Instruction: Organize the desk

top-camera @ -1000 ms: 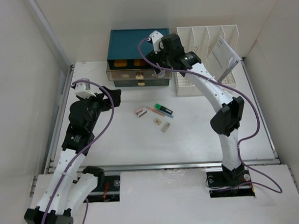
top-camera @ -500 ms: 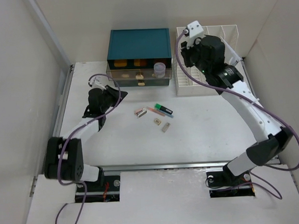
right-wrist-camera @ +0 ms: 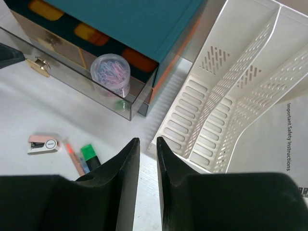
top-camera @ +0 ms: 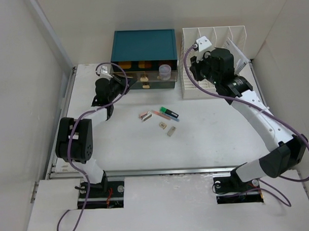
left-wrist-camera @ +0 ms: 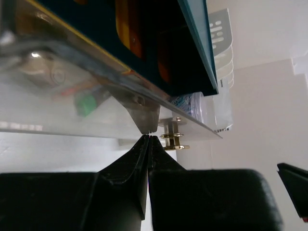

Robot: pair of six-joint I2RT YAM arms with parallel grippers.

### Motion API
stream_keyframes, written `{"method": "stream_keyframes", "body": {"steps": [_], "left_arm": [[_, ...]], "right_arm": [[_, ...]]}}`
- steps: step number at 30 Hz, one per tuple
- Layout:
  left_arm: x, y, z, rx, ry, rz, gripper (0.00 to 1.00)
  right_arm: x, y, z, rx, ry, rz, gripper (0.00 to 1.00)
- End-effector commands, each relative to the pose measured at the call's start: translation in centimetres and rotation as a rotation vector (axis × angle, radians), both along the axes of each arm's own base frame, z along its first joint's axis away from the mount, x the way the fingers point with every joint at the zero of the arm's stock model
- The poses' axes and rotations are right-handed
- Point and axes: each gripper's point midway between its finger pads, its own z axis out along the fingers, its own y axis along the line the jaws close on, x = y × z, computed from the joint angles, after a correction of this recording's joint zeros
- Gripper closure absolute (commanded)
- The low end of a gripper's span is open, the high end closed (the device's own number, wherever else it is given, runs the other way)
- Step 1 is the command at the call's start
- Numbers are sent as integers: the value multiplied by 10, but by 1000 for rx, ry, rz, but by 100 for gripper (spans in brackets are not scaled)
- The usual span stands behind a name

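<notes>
The white desk [top-camera: 211,139] carries a teal drawer box [top-camera: 143,44] at the back. Its clear drawer [right-wrist-camera: 72,67] is pulled out and holds a jar of paper clips [top-camera: 164,71]. My left gripper [left-wrist-camera: 149,137] is shut on nothing, its tips right at the drawer's clear front wall [left-wrist-camera: 72,106], beside the gold handle [left-wrist-camera: 173,140]. My right gripper [right-wrist-camera: 148,140] hovers over the desk between the drawer box and the white file rack [right-wrist-camera: 231,96]. Its jaws stand a narrow gap apart, with nothing between them.
A pink stapler [top-camera: 145,116], a green highlighter [top-camera: 168,113], an orange pen [right-wrist-camera: 73,156] and two small pieces [top-camera: 166,128] lie mid-desk. A printed sheet [top-camera: 233,54] stands in the file rack. A metal rail [top-camera: 63,123] runs along the desk's left edge.
My left arm has stretched forward to the drawer and its gripper has shut. My right arm has swung from over the drawer towards the rack, jaws narrowed. The jar now shows in the drawer.
</notes>
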Motion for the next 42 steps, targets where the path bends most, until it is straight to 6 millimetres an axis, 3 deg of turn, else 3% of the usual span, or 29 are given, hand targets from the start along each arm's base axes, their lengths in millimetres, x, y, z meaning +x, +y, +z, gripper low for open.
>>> {"method": "stream_keyframes", "body": {"steps": [1, 14, 19, 21, 28, 29, 38, 41, 42], "left_arm": [[16, -10, 29, -61, -80, -24, 100], [63, -16, 40, -89, -98, -14, 100], [76, -18, 30, -85, -69, -13, 100], [82, -14, 35, -85, -77, -4, 100], [94, -13, 34, -66, -70, 14, 100], [95, -13, 26, -62, -48, 14, 100], [92, -9, 27, -48, -58, 4, 100], [66, -17, 30, -8, -77, -50, 74], [56, -16, 19, 6, -57, -61, 65]], "right_arm": [[-2, 5, 22, 67, -54, 35, 74], [-5, 0, 21, 78, -49, 58, 73], [-3, -4, 21, 77, -50, 49, 73], [-4, -2, 17, 76, -40, 59, 73], [-4, -9, 20, 81, -48, 52, 73], [-4, -9, 20, 81, -48, 52, 73], [-6, -8, 9, 84, -13, 89, 71], [-11, -1, 1, 74, 15, 158, 65], [-13, 1, 1, 77, 17, 173, 65]]}}
